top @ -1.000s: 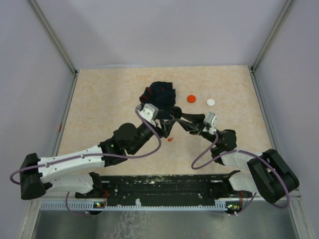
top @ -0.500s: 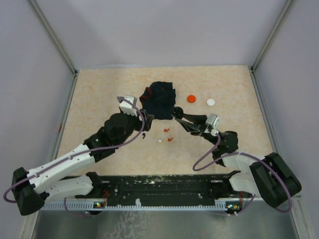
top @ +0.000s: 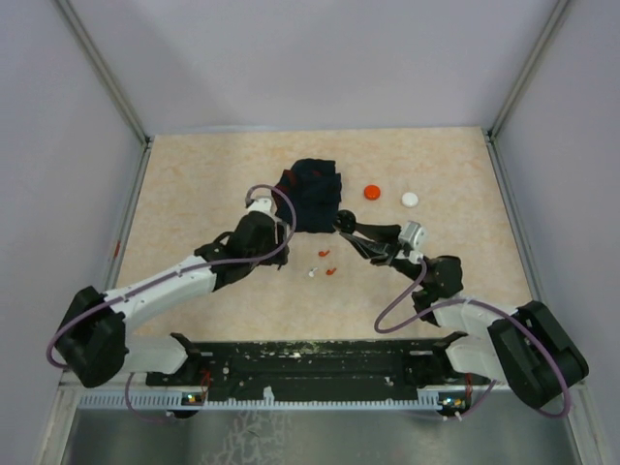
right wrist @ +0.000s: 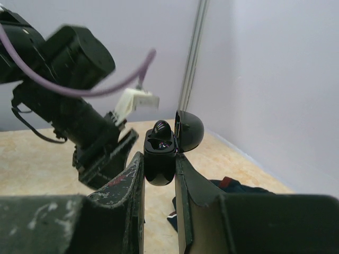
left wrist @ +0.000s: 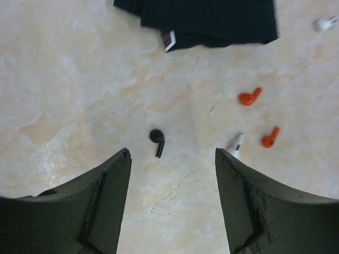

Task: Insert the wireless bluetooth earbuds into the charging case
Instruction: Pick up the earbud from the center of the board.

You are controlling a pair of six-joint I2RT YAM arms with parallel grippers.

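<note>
Near the table's [top: 194,174] centre, the left arm stretches forward with the left tool [left wrist: 172,153] pointing down, jaws apart and empty. Only its wrist view shows a black earbud [left wrist: 157,138] lying just ahead of the gap, with two orange earbuds [left wrist: 249,97] and a white earbud [left wrist: 236,144] nearby. The right tool [right wrist: 159,157] clamps the charging case [right wrist: 159,143], whose lid is up. The tag [left wrist: 168,39] on the dark cloth [left wrist: 212,18] is unreadable.

Text: none legible in any view;
Tag [left wrist: 168,39]: small red-and-white label on the near edge of the cloth [left wrist: 212,16]; print too small to read;
Case [right wrist: 159,161]: glossy black, lid open; no lettering legible;
Red disc [top: 372,192], white disc [top: 410,199]: right of the cloth; faces too small to read
</note>
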